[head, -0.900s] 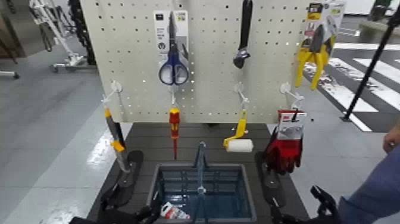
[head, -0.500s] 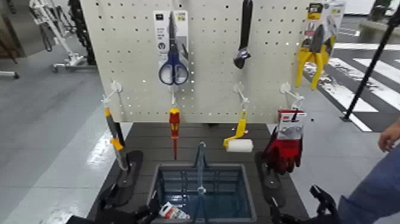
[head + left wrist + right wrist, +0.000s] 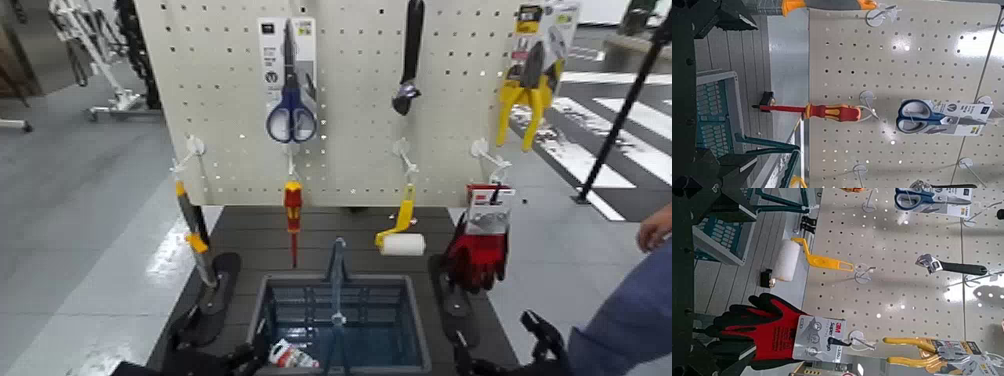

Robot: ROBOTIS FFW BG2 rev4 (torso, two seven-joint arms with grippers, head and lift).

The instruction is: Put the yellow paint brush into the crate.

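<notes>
The grey-and-orange tool hangs on a hook at the pegboard's lower left, yellow-orange tip up and grey end down. It also shows at the edge of the left wrist view (image 3: 828, 5). The grey-blue crate (image 3: 268, 300) stands on the dark table at the front centre, with its tall thin handle (image 3: 338, 270) upright. It also shows in the left wrist view (image 3: 715, 110) and the right wrist view (image 3: 719, 235). My left gripper (image 3: 215, 357) is low at the crate's front left, open and empty. My right gripper (image 3: 500, 357) is low at the crate's front right, open and empty.
The pegboard (image 3: 350, 120) holds blue scissors (image 3: 291, 110), a wrench (image 3: 408, 60), yellow pliers (image 3: 528, 90), a red-and-yellow screwdriver (image 3: 293, 215), a roller (image 3: 400, 240) and red gloves (image 3: 478, 250). A small packet (image 3: 292, 355) lies in the crate. A person's arm (image 3: 640, 300) is at the right.
The person's hand at the right edge has shifted slightly. Both arms and the tools stay where they were.
</notes>
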